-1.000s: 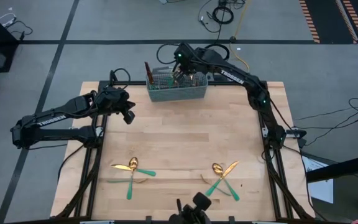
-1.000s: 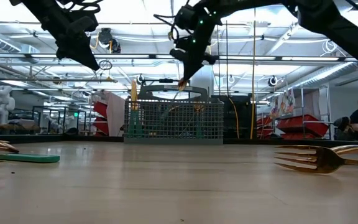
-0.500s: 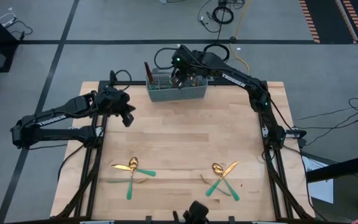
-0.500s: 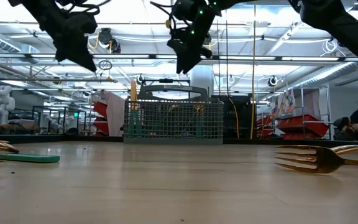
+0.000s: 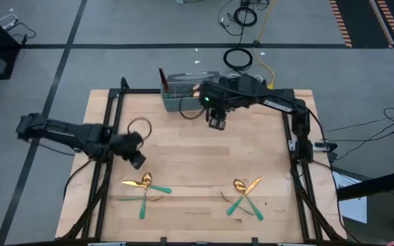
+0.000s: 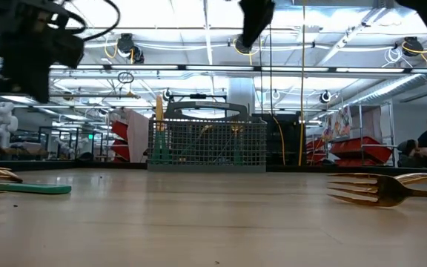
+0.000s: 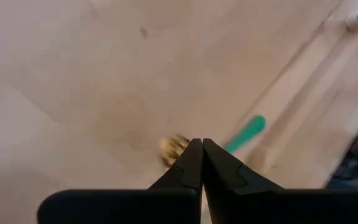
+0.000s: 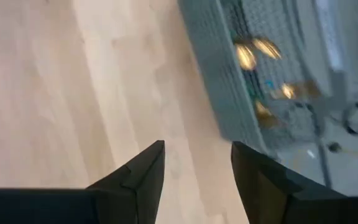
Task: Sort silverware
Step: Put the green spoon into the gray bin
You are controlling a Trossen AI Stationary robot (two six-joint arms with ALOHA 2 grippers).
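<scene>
gold-headed silverware [image 8: 247, 57] stands in mesh caddy [image 5: 183, 92]; right gripper [image 5: 216, 121] parted, left gripper [image 5: 136, 158] closed empty

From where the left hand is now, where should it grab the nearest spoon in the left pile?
Take the spoon by its teal handle, on the free end that points away from the caddy, coming straight down. It lies flat, and its gold head sits in the crossing with the other pieces, so the handle end is likely the cleanest grip. The left hand, shut, is just beyond the pile.
</scene>
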